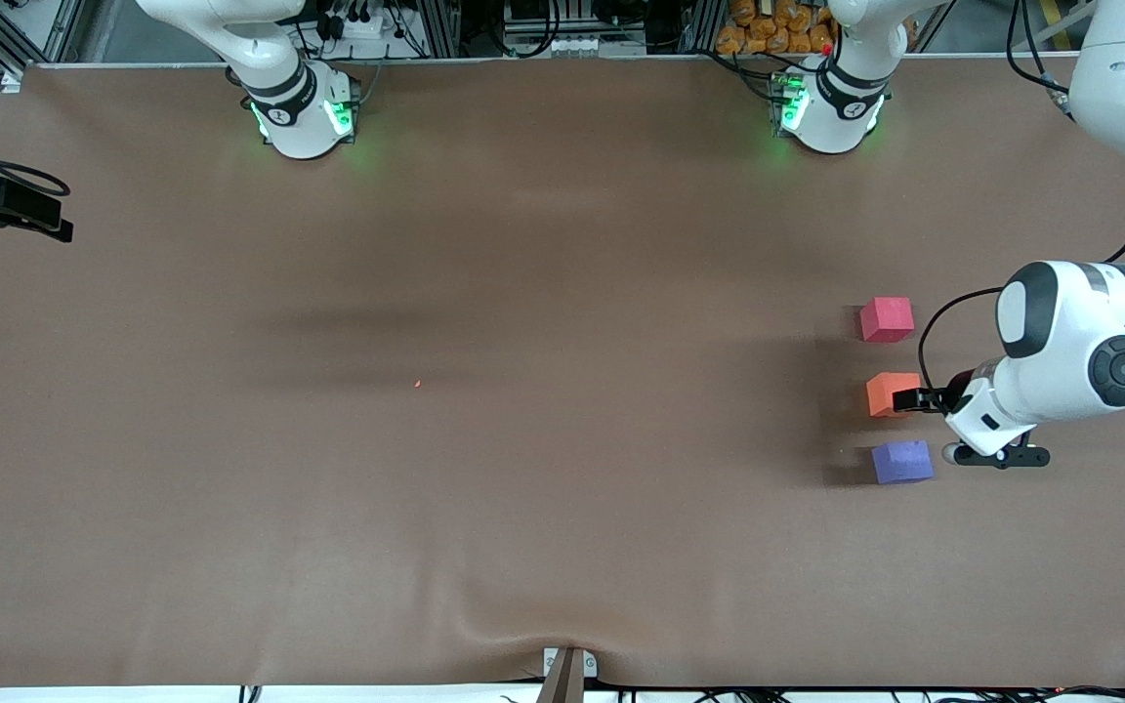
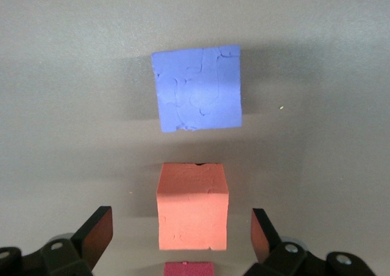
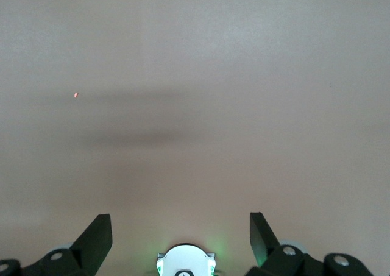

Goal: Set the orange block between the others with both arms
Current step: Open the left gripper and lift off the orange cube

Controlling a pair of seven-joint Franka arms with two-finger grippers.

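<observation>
Three foam cubes stand in a row at the left arm's end of the table. The orange block [image 1: 891, 392] [image 2: 192, 209] is the middle one. The pinkish-red cube [image 1: 886, 319] [image 2: 189, 268] lies farther from the front camera, and the purple-blue cube [image 1: 902, 462] [image 2: 198, 88] lies nearer to it. My left gripper [image 1: 918, 400] [image 2: 181, 227] hangs open over the orange block, with a gap between the block and each finger. My right gripper [image 3: 181, 227] is open over bare table and holds nothing. It shows in the front view.
The left arm's elbow and wrist [image 1: 1070, 342] hang over the table edge beside the cubes. The two bases [image 1: 304, 112] [image 1: 831, 107] stand along the back edge. A black gripper sits at the right arm's end. A tiny orange crumb [image 1: 417, 383] [image 3: 75, 95] lies mid-table.
</observation>
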